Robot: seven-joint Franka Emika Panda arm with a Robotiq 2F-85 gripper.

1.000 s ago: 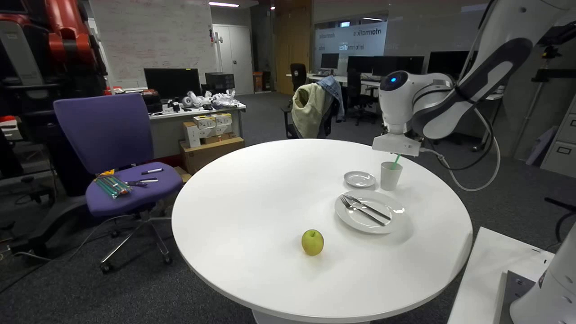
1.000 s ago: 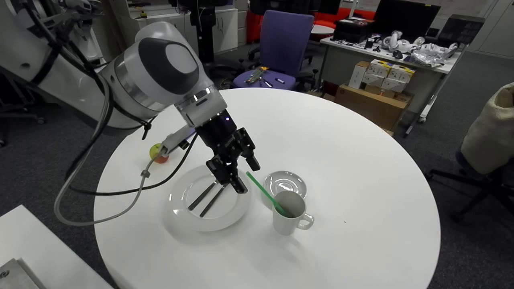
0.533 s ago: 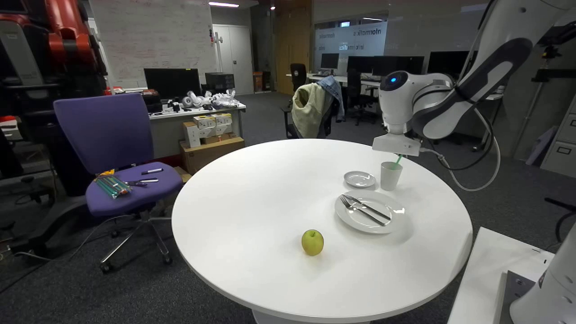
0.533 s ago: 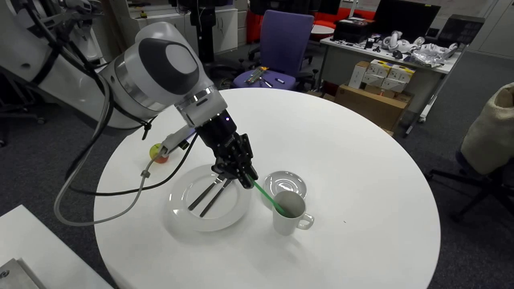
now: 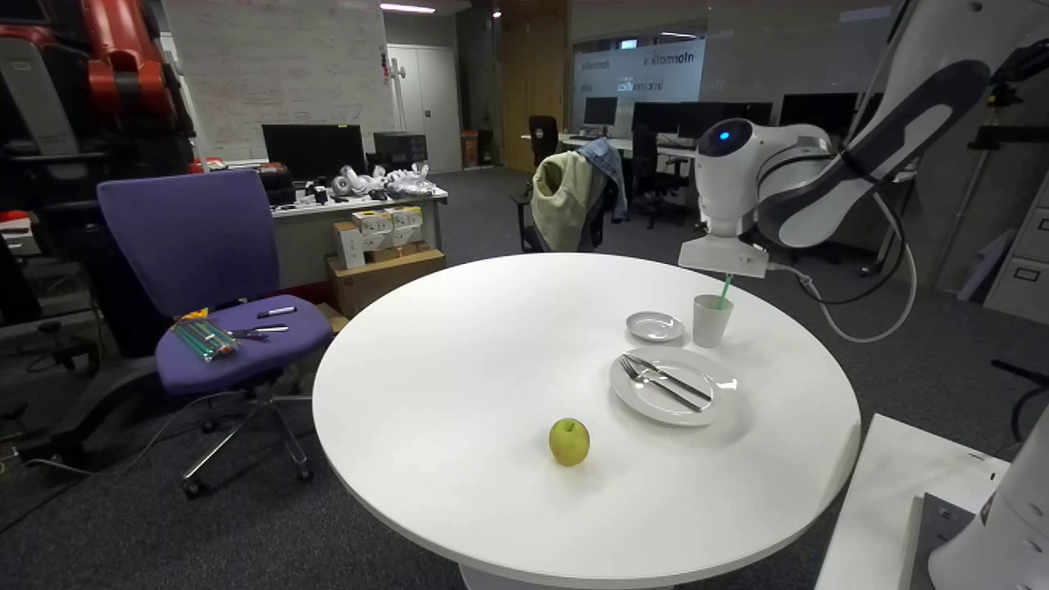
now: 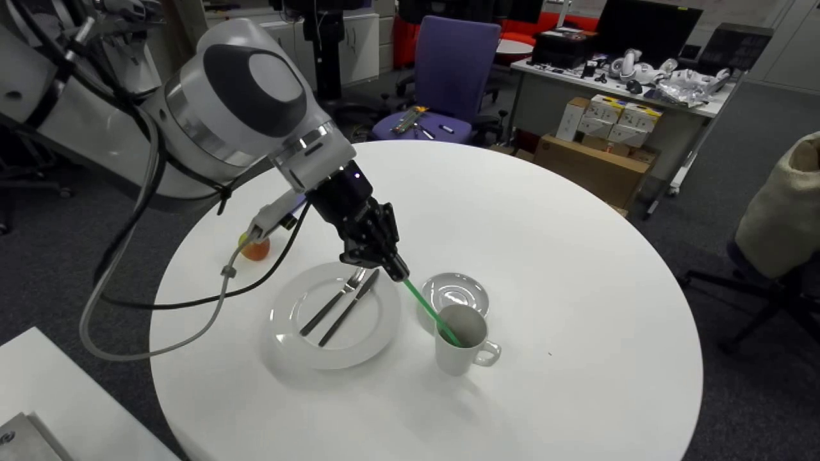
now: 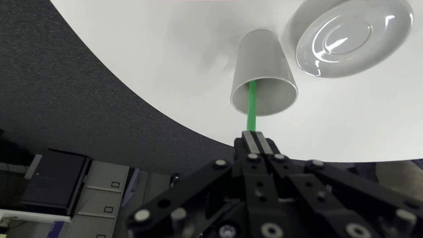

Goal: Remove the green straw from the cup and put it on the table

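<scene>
1. Above the mouth of the cup [image 7: 263, 62], the upper end of the green straw [image 7: 251, 105] is now pinched in the pincer [image 7: 253, 133]; the wide gap between its jaws, shown a second ago, is closed up.
2. In both exterior views, the arm [image 5: 742, 184] is seen slightly higher than before, and the straw seems to be drawn along with it.
3. Inside the cup, the lower part of the straw is still enclosed; whether its bottom end is raised off the cup's floor cannot be told.
4. Upright on the desk [image 5: 442, 385], just beside the saucer [image 7: 350, 36], the cup is not visibly shifted.
5. For the task, the grasp is judged to be made, while the removal is barely begun at most.
6. Next, a lift along the straw's own slant is probably called for until the rim is cleared; by a sideways pull, the cup might be dragged or tipped.
7. Since the straw seems to be gripped near its end, some swivelling is to be reckoned with before it is laid on the desk.
</scene>
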